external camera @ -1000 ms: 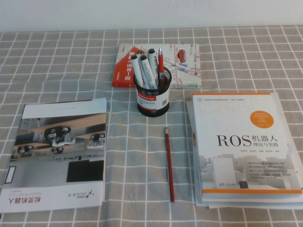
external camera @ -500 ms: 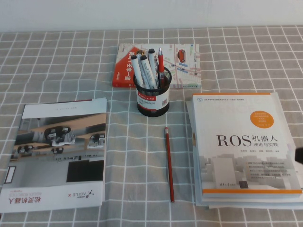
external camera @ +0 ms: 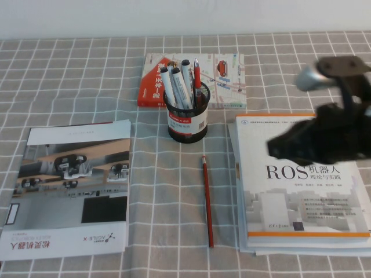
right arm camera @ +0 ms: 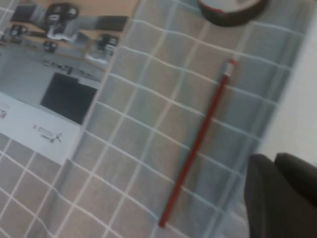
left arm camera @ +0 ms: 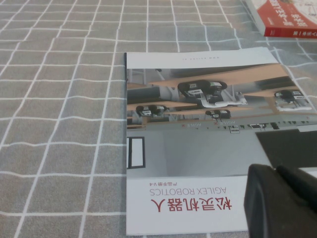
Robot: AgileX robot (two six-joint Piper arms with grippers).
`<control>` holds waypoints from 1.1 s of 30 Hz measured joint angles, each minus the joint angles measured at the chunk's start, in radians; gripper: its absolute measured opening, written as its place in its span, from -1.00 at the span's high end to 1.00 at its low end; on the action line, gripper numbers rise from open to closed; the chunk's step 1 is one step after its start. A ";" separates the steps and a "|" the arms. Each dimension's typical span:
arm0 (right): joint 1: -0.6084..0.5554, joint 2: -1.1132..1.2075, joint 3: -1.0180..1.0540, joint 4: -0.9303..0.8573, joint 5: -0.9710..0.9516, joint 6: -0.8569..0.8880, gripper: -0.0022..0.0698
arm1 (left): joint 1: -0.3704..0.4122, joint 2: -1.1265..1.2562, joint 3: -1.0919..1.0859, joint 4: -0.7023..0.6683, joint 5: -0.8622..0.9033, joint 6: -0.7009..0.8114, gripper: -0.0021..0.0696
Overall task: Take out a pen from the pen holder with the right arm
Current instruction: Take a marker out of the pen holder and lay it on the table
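Note:
A black mesh pen holder (external camera: 187, 119) stands at the table's middle back with several grey-capped markers (external camera: 177, 87) and a red pen (external camera: 197, 78) upright in it. A red pencil (external camera: 207, 200) lies on the cloth in front of it, also in the right wrist view (right arm camera: 197, 144). My right gripper (external camera: 277, 148) hovers shut and empty over the ROS book (external camera: 301, 197), right of the holder and apart from it; its dark fingers (right arm camera: 267, 198) press together. The holder's base (right arm camera: 230, 12) shows in that view's edge. My left gripper (left arm camera: 275, 171) is shut over the brochure (left arm camera: 198, 148).
A robotics brochure (external camera: 69, 191) lies at the front left. A red-and-white map book (external camera: 223, 81) lies behind the holder. The stacked ROS book fills the right side. Grey checked cloth (external camera: 168, 231) covers the table.
The right arm has swung in from the right edge and now hangs over the ROS book, moving left. Holder, pens and pencil have not moved.

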 joint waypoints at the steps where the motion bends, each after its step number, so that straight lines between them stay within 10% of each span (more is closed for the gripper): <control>1: 0.021 0.033 -0.032 -0.003 -0.004 0.000 0.97 | 0.000 0.000 0.000 0.000 0.000 0.000 0.95; 7: 0.077 0.214 -0.201 0.013 -0.042 -0.045 0.85 | 0.000 0.000 0.000 0.000 0.000 0.000 0.95; 17: 0.085 0.371 -0.257 0.072 -0.388 -0.073 0.00 | 0.000 0.000 0.000 0.000 0.000 0.000 0.95; 33: 0.122 0.546 -0.412 -0.275 -0.562 0.233 -0.07 | 0.000 0.000 0.000 0.000 0.000 0.000 0.95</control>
